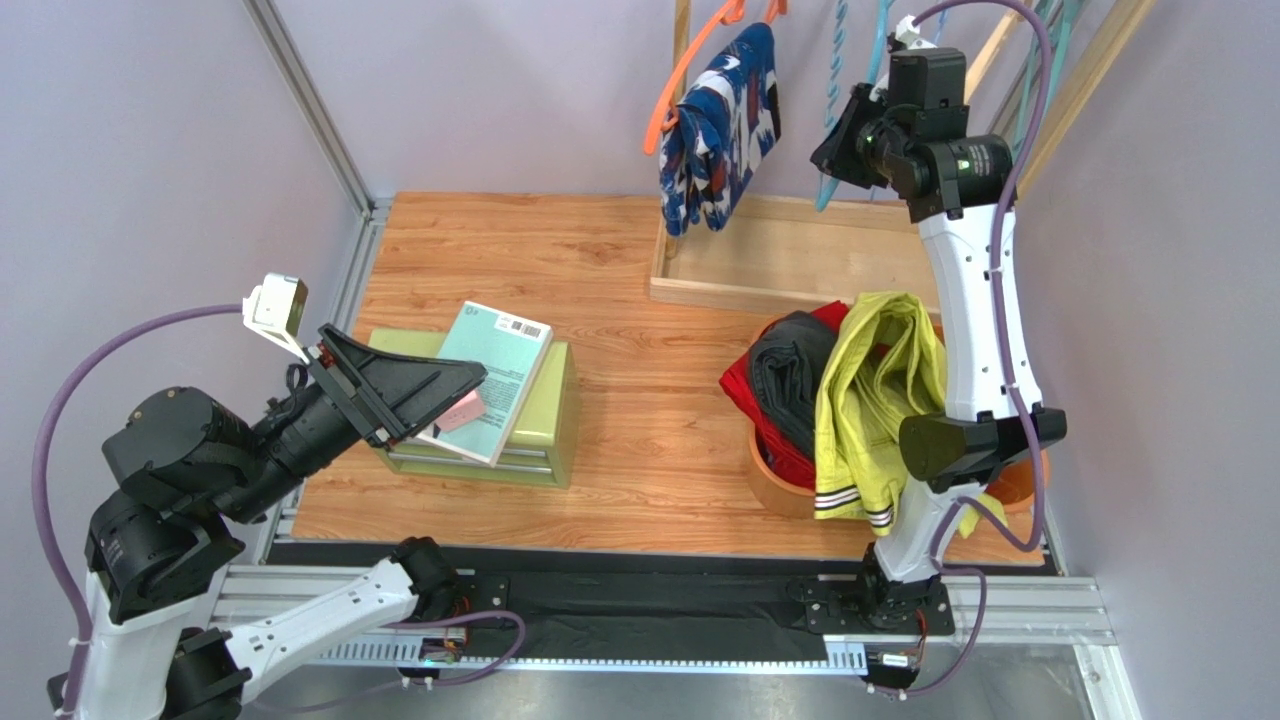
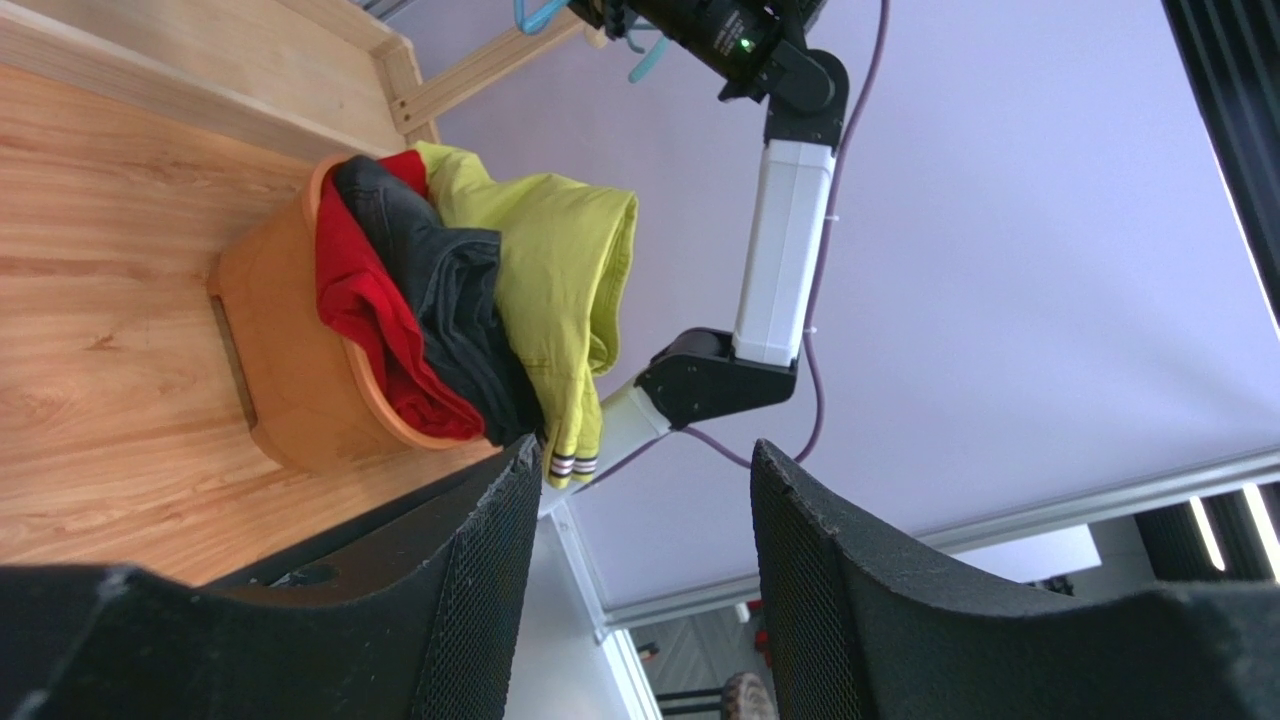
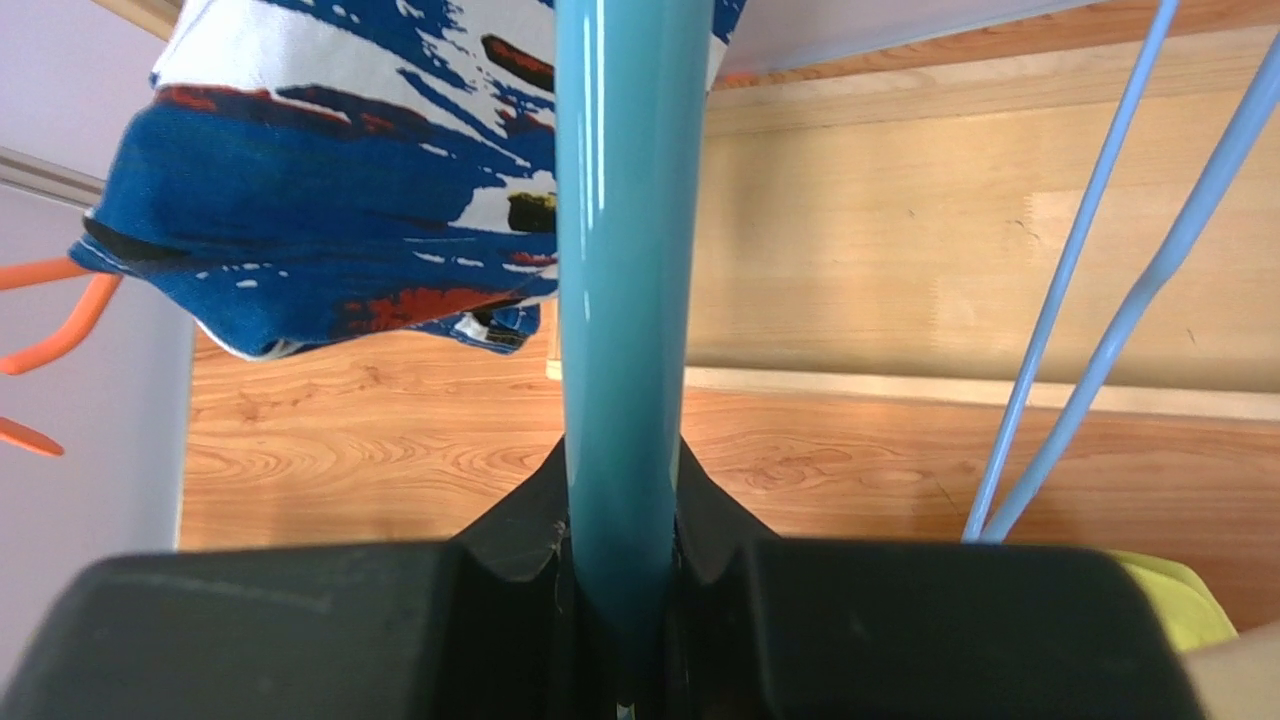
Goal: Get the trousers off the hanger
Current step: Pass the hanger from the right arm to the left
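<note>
Navy-and-white patterned trousers hang over an orange hanger above the counter's far edge. My right jaws are clamped on a teal hanger bar just beside them. My left jaws stand partly open, holding nothing, near the left edge. Red trousers, black trousers and yellow-green trousers lie piled in a basket by the right edge.

Pale teal book atop a green box, perhaps drawers; orange tub on wooden table.
</note>
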Motion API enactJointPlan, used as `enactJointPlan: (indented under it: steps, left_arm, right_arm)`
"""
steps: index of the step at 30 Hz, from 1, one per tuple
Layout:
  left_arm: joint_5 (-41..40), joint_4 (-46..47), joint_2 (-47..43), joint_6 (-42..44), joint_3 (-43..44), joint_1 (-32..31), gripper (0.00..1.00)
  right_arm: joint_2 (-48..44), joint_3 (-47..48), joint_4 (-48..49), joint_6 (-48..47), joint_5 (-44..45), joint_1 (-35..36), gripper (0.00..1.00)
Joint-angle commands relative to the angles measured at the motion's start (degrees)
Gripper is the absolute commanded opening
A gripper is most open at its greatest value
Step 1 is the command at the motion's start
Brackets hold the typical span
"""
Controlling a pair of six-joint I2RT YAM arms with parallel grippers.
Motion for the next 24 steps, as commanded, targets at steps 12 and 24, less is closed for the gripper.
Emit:
enactJointPlan:
  steps: [12,24]
  left_arm:
    - [1.72,0.47,1.3,0.26,1.56,-0.11,0.59]
    - [4.35,1.96,2.71,0.87,1.03,-0.11,0.59]
  right_arm:
    - [6.21,8.34,6.84,4.53,-17.72,-6.31,0.0]
    - [6.21,5.27,7.19,7.25,-22.02,-8.06,0.0]
